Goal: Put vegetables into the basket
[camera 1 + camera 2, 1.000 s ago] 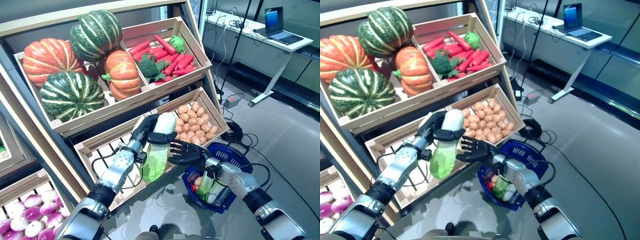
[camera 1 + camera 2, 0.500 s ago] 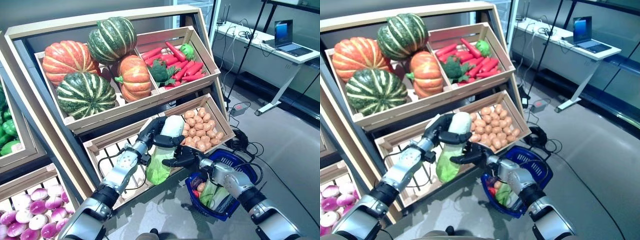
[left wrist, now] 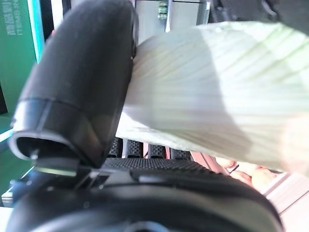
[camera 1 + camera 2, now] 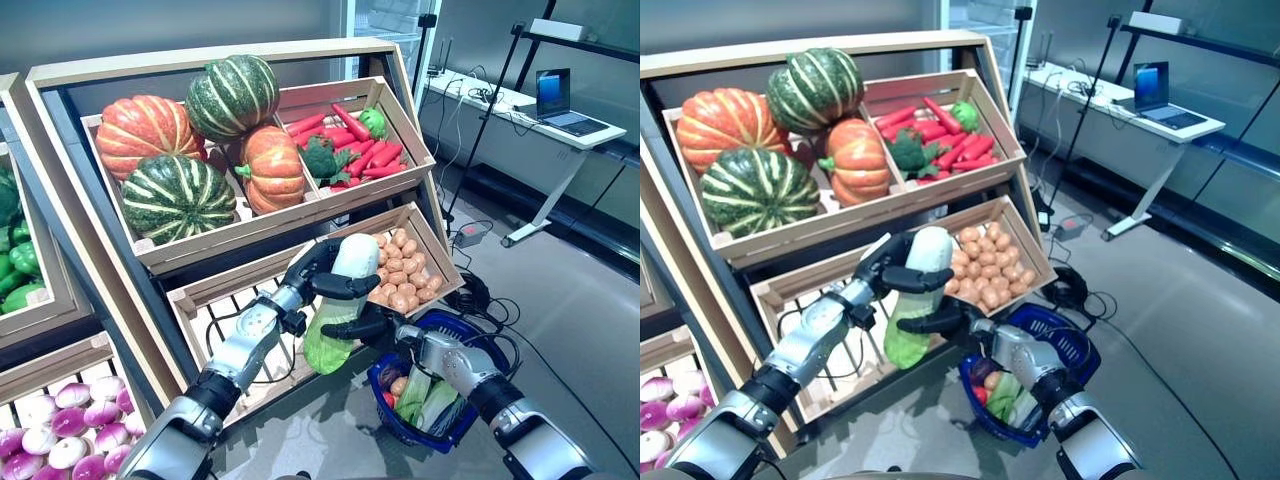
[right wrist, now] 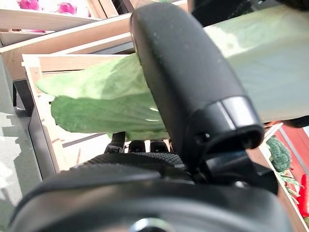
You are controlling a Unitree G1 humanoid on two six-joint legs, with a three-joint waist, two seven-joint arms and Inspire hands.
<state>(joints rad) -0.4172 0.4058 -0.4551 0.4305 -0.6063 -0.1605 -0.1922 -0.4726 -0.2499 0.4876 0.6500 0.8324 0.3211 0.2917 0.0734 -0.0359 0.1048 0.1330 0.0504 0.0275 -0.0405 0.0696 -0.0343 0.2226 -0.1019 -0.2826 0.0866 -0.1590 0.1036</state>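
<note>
My left hand [image 4: 312, 270] is shut on a long cabbage [image 4: 347, 262] with a white stem and green leaves, and holds it upright in front of the lower crate. In the left wrist view the thumb [image 3: 82, 82] presses on its pale stem [image 3: 203, 92]. My right hand [image 4: 368, 325] reaches from the right and is open against the cabbage's green lower half, thumb across the front. The right wrist view shows that thumb [image 5: 188, 82] over the leaves [image 5: 101, 101]. The blue basket [image 4: 497, 345] stands on the floor under my right arm and holds leafy greens [image 4: 425, 400] and small round vegetables [image 4: 398, 385].
The wooden stand [image 4: 250, 225] with sloping crates rises just behind the hands; a crate of small brown round vegetables [image 4: 405, 275] is beside the cabbage. A white desk with a laptop [image 4: 560, 100] stands at the far right. Grey floor lies right of the basket.
The camera has shifted. My right hand, open with spread fingers beside the cabbage before, has moved in against its lower half, still open. My left hand still holds the top.
</note>
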